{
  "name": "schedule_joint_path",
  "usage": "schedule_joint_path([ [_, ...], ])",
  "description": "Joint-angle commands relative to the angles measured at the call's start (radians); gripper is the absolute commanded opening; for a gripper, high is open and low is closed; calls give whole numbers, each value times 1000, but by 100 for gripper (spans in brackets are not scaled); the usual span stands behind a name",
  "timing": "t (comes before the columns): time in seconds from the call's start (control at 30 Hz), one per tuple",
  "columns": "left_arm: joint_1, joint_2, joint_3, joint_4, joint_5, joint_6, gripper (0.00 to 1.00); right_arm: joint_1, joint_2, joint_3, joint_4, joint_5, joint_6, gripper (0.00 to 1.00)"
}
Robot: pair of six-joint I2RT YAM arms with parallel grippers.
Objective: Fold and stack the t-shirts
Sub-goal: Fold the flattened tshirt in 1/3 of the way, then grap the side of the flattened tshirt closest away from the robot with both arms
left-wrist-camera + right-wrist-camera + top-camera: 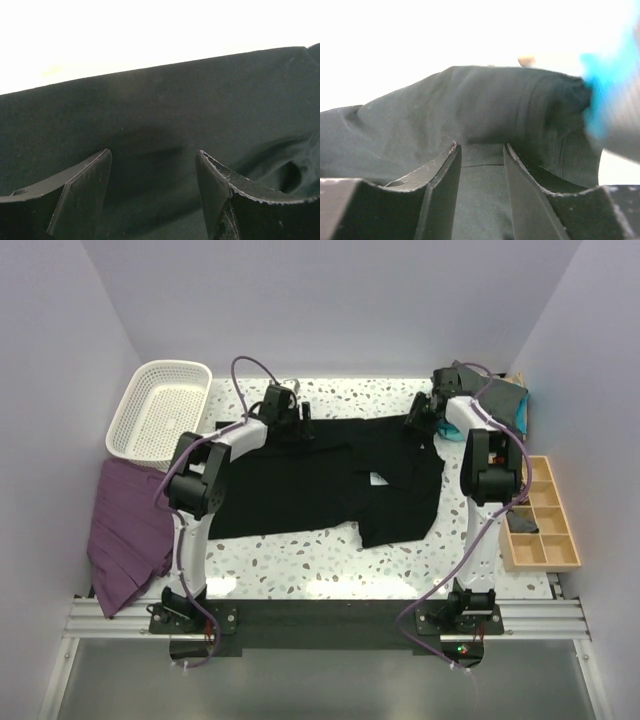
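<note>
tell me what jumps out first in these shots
A big black tee sprawls across the middle of the table, the left arm and right arm reaching to its far edge. A white basket sits at the far left corner, a purple cloth drapes off the left edge, and a wooden tray lies on the right.

The worktop (pixel 300 555) is white with dark speckles. A black tee (pixel 300 480) lies spread flat over its middle, wrinkled on the right side, with a small white label (pixel 377 478) on top. In the far left corner stands a white lattice basket (pixel 125 430). A purple cloth (pixel 125 530) lies at the left edge and hangs partly over it. In the far right corner lie a grey tee (pixel 500 398) and a teal tee (pixel 524 412), touching. A wooden tray (pixel 575 540) with compartments sits along the right edge.
</note>
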Motion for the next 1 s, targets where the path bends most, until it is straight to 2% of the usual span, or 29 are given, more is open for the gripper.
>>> schedule_joint_path([
  [0.0, 45, 80, 65, -83, -19, 46, 73, 9, 99, 156, -49, -20, -56, 46],
  [0.1, 44, 25, 43, -24, 12, 46, 75, 11, 27, 101, 28, -54, -67, 52],
  [0.13, 44, -24, 31, 12, 18, 46, 76, 11, -61, 65, 57, -53, -65, 54],
  [0.17, 41, -55, 4, 26, 13, 44, 82, 11, -109, -15, 103, -38, -65, 56],
  [0.3, 32, -263, -108, 103, -16, 52, 91, 11, -384, -247, 184, 43, -52, 64],
  [0.33, 32, -297, -136, 108, -17, 47, 99, 11, -476, -294, 185, 59, -41, 66],
  [0.43, 27, -440, -278, 144, 4, 3, 100, 11, -637, -507, 127, 131, -9, 68],
  [0.47, 22, -476, -370, 152, -2, -23, 100, 11, -671, -550, 119, 146, 5, 68],
  [0.6, -2, -703, -604, 126, -147, -81, 100, 13, -829, -741, 85, 123, 39, 68],
  [0.63, -4, -742, -695, 126, -163, -97, 100, 13, -857, -799, 61, 139, 40, 68],
  [0.73, -5, -901, -846, 66, -209, -144, 100, 13, -982, -885, 7, 136, 51, 66],
  [0.83, -8, -1036, -927, -12, -260, -198, 100, 13, -1097, -942, -39, 127, 83, 64],
  [0.97, -17, -1164, -994, -119, -318, -281, 100, 14, -1150, -999, -82, 114, 96, 61],
])
